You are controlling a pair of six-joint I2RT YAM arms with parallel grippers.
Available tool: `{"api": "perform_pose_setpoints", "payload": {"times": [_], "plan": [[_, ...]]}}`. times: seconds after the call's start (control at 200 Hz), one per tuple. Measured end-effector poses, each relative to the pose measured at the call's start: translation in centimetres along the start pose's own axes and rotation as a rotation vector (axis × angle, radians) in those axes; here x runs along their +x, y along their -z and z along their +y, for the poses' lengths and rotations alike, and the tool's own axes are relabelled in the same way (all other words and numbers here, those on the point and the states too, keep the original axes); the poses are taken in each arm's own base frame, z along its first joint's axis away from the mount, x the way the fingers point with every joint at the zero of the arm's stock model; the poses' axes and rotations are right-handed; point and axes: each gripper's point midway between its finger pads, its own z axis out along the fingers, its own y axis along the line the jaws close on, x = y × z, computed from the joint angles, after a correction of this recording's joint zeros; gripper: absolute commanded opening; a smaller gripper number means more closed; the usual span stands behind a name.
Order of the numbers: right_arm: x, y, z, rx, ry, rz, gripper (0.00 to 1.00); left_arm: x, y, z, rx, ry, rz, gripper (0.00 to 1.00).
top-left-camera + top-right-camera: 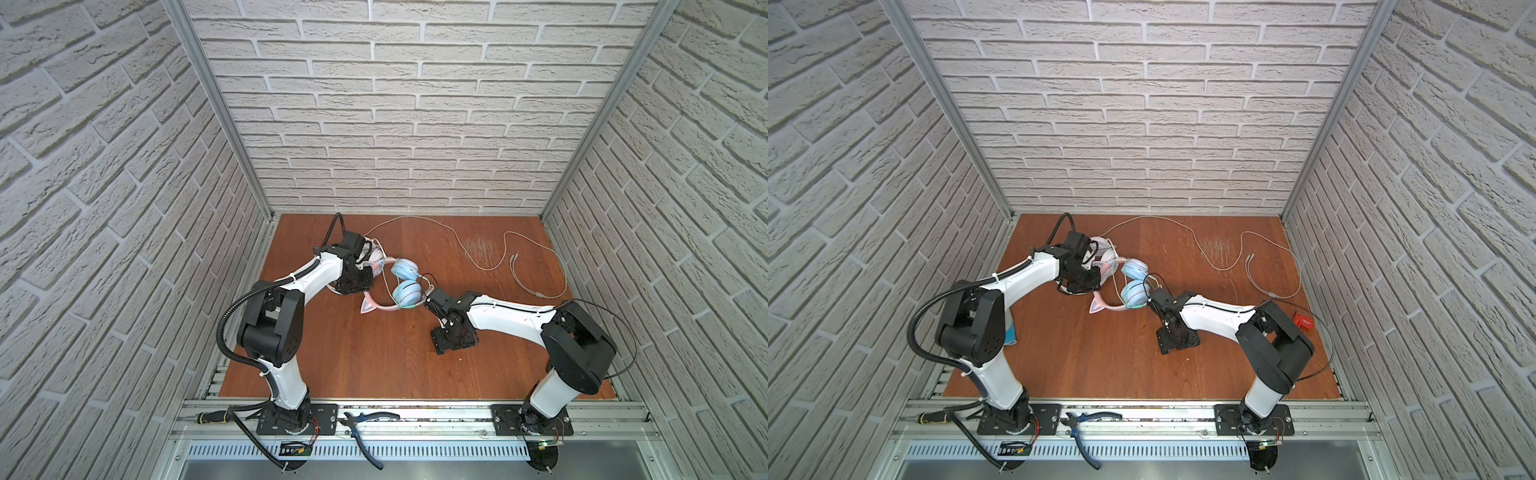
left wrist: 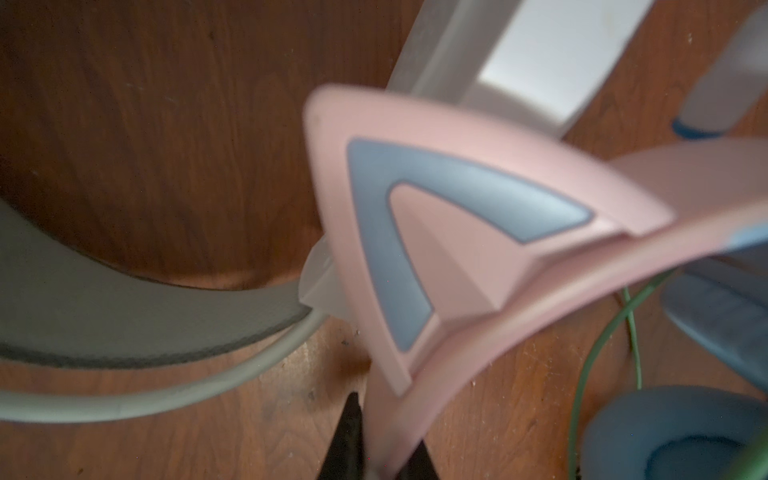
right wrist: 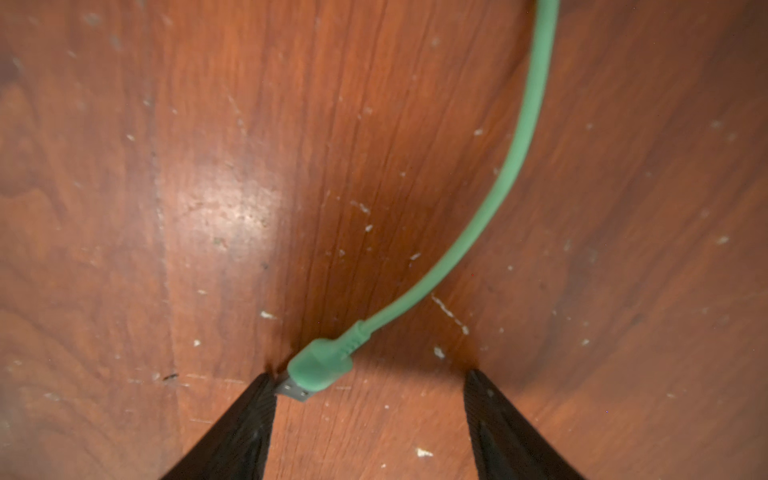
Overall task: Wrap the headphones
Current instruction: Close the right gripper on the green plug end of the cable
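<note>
The left hand (image 2: pixel 382 453) is clamped on the pink band of the cat-ear headphones (image 1: pixel 406 291). In the left wrist view the band is pinched between its black fingertips, with one cat ear (image 2: pixel 415 249) just past them. In both top views this pair lies near the middle of the bench (image 1: pixel 374 353), its two light-blue cups side by side between the two hands. The white headphones (image 1: pixel 376 254) lie close behind it, largely hidden by the left wrist. Their white cable (image 1: pixel 436 227) trails loose across the far right of the bench.

The right hand (image 3: pixel 368 372) is spread wide and grips nothing, low at the bench just beside the blue cups. The green cable (image 3: pixel 515 158) ends in a plug (image 3: pixel 320 368) lying on the wood between the jaws. The plug's metal tip is against one finger and well clear of the other.
</note>
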Motion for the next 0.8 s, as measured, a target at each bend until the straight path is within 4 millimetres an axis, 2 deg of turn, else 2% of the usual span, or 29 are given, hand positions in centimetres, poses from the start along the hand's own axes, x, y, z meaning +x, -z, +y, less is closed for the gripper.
{"api": "perform_pose_setpoints", "payload": {"times": [0.435,0.58,0.8], "plan": [[-1.6,0.2,0.9,-0.043,-0.107,-0.063,0.76,0.3,-0.3,-0.3,0.009,-0.003,0.013,0.0],[-1.8,0.1,0.4,-0.011,-0.118,-0.08,0.71,0.3,-0.4,-0.3,0.01,-0.002,0.016,0.0],[-1.8,-0.1,-0.4,0.036,-0.084,-0.078,0.55,0.3,-0.4,-0.2,0.01,-0.002,0.017,0.0]]}}
